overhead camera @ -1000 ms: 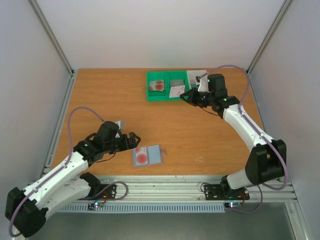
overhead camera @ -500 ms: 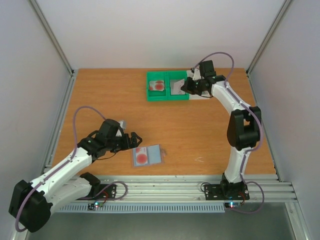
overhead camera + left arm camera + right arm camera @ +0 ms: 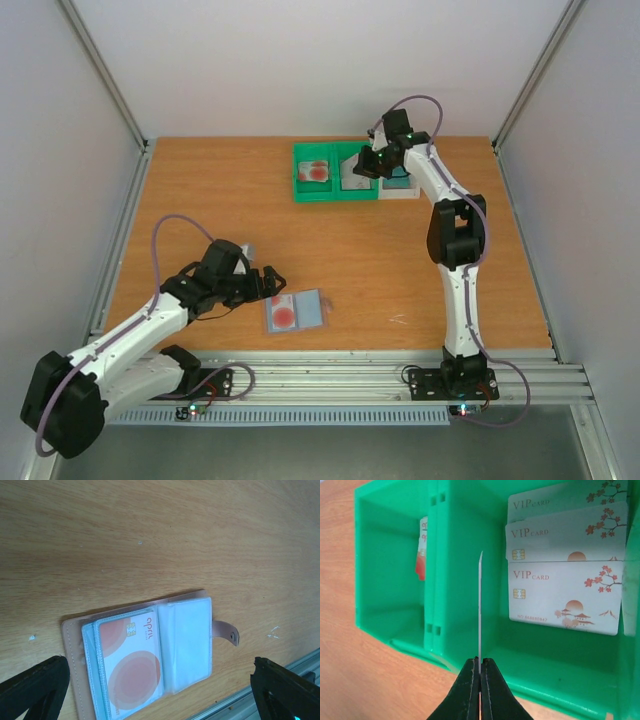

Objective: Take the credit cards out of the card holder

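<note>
Right hand (image 3: 480, 666) pinches a thin card (image 3: 480, 605) edge-on over the green tray (image 3: 390, 580). If it lets go crooked, the card could catch the divider. Left hand (image 3: 268, 283) is spread wide beside the open card holder (image 3: 190, 635) on the worktop (image 3: 150, 530), red-blotched card (image 3: 131, 665) inside. A second ago the right arm sat further right; the holder hasn't moved.

Light: bright, even
Shadows: soft, faint on the table (image 3: 200, 200)
Glare: pale sheen on the card holder (image 3: 187, 640)
Blur: left wrist view's near corners

The right tool (image 3: 480, 666) holds a credit card (image 3: 480, 605) edge-on, its face hidden.
</note>
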Controlling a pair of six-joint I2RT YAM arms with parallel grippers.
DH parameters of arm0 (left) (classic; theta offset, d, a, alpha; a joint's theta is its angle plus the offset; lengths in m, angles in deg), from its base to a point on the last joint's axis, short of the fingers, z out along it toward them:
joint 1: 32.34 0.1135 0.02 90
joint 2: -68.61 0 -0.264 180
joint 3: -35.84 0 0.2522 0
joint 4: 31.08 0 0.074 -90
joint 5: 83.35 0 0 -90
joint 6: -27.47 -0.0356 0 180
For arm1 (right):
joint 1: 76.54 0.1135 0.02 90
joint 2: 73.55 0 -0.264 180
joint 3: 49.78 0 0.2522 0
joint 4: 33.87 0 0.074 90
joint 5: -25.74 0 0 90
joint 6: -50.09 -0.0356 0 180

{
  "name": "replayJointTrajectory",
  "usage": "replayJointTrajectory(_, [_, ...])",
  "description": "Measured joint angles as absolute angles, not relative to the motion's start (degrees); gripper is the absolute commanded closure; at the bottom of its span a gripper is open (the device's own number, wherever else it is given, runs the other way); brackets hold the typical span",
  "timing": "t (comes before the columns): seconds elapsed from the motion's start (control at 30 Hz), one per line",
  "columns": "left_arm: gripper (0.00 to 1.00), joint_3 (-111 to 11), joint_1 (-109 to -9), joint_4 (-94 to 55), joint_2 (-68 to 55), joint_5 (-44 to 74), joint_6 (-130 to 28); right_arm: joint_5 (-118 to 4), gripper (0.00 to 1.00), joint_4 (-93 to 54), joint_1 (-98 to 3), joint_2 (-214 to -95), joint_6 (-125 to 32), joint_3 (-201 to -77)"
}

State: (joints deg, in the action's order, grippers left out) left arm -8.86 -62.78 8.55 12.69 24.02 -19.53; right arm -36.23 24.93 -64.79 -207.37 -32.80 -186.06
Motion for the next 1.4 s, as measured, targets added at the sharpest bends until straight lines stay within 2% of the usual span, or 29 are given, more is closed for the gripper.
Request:
replayJointTrajectory(0.2, [0.01, -8.86, -62.78, 7.74, 11.92, 24.06, -19.51, -35.93, 0.98, 30.11, -65.09, -214.32, -32.6, -195.52])
replayJointTrajectory(0.3, [0.01, -8.92, -62.78, 7.39, 10.88, 24.13, -19.55, -35.97, 0.93, 32.54, -65.38, -217.1, -32.51, -199.46])
replayJointTrajectory(0.43, [0.01, -8.97, -62.76, 7.22, 8.95, 24.15, -19.79, -36.21, 0.85, 34.66, -66.01, -217.82, -32.45, -200.44])
replayJointTrajectory(0.73, [0.02, -8.99, -62.56, 5.89, 6.07, 24.47, -20.58, -38.13, 0.82, 37.04, -66.49, -217.21, -32.54, -200.92])
replayJointTrajectory(0.87, [0.04, -8.99, -62.54, 5.78, 5.89, 24.47, -20.91, -38.4, 0.76, 37.41, -66.45, -214.78, -33.0, -198.19])
replayJointTrajectory(1.07, [0.1, -8.99, -62.52, 5.97, 5.89, 25.0, -21.06, -39.4, 0.75, 37.19, -66.1, -208.18, -33.67, -193.01])
replayJointTrajectory(1.4, [0.19, -9.05, -62.52, 6.91, 5.89, 25.79, -22.37, -37.85, 0.75, 30.26, -62.58, -186.39, -37.52, -167.94])
